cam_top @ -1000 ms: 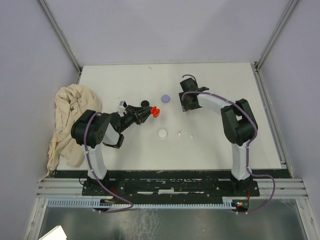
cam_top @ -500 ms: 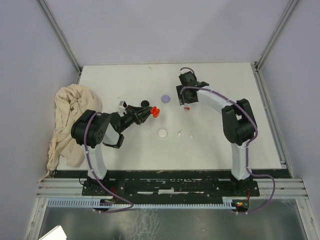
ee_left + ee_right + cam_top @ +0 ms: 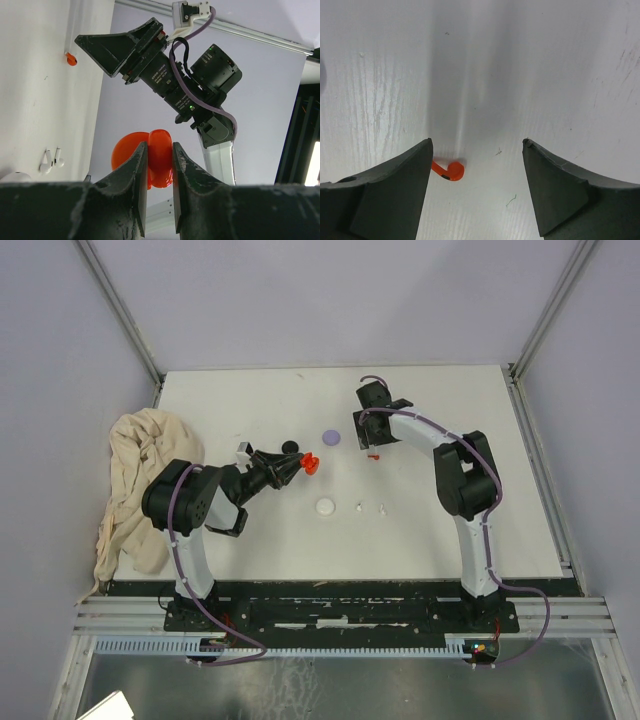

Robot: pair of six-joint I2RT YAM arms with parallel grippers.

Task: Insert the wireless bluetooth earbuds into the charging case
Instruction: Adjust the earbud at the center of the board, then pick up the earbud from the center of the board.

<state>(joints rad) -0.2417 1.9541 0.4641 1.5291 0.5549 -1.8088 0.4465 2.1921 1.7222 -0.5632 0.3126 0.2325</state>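
**Right end effector** (image 3: 476, 150): I hold its fingers spread wide, tips low over the surface (image 3: 545, 60), gripping nothing. The red earbud (image 3: 451, 171) lies flat on the surface between them. It is well off centre, with its stem running under the edge of the finger at the left of the wrist view.

**Left end effector** (image 3: 156, 165): I have its fingers pressed together on the red charging case (image 3: 125, 152), pinching one thin lobe and holding the case clear of the surface. The case looks hinged open, though I cannot confirm that.

**Surroundings, overhead view:** the raised case (image 3: 311, 464) and the earbud (image 3: 373, 454) are near each other. The lilac disc (image 3: 331, 437) and black disc (image 3: 291, 448) lie beside them. The white disc (image 3: 325, 506) and two white earbuds (image 3: 358, 507) lie nearer my bases, and a cloth (image 3: 140, 480) is heaped at the left edge.

**Hazards, as I judge them:**
- The earbud sits against one finger, so closing here may sweep or flick it sideways instead of trapping it.
- The earbud is small, smooth and rounded, so it may squirt out of the pinch or tilt in it. The stem would then be misaligned with its socket.
- My grip on the case is narrow, so pressing the earbud in may pivot the case or pull it free.
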